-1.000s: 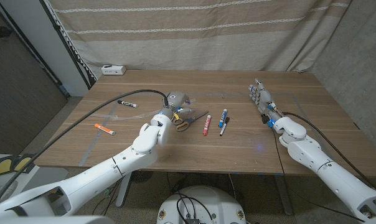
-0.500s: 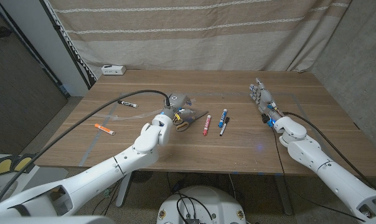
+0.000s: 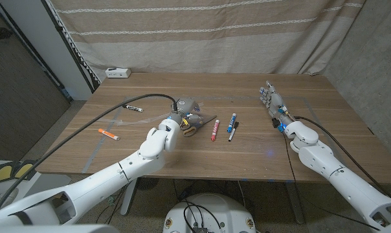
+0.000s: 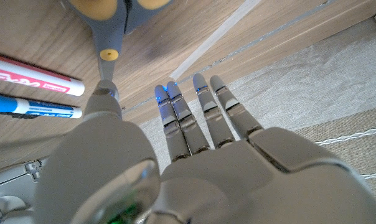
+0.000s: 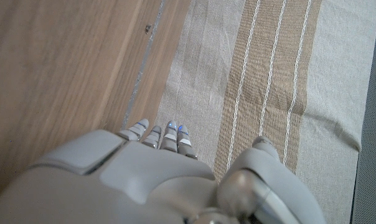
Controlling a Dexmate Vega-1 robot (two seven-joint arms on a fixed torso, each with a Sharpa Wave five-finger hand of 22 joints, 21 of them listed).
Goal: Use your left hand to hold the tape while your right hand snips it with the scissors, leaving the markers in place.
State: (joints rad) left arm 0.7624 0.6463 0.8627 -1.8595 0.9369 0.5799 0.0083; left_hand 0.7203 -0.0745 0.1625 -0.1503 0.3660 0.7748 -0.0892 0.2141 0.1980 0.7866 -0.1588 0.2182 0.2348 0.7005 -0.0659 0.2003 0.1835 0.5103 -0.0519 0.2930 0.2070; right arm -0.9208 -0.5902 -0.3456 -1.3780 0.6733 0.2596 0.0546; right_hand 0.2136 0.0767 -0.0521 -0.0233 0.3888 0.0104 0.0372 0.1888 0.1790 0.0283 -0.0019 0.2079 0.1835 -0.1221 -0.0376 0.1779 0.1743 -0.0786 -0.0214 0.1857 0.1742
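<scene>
Tape: we cannot make out a roll of tape; it may lie hidden under our left hand.
Scissors: yellow-handled, lying on the tabletop just beside our left fingers; the left wrist view shows the grey shank and yellow handles directly ahead of the thumb.
Left hand: over the middle of the tabletop, fingers straight and apart in the wrist view, grasping nothing we can see.
Right hand: standing near the far right of the tabletop, fingers extended and released, well apart from the scissors.
Markers: a red marker, a blue marker and a black marker lie between our two hands, just to the right of the scissors; an orange marker and another black marker lie well to the outer side of our left fingers.
White box: at the far left corner of the tabletop.
</scene>
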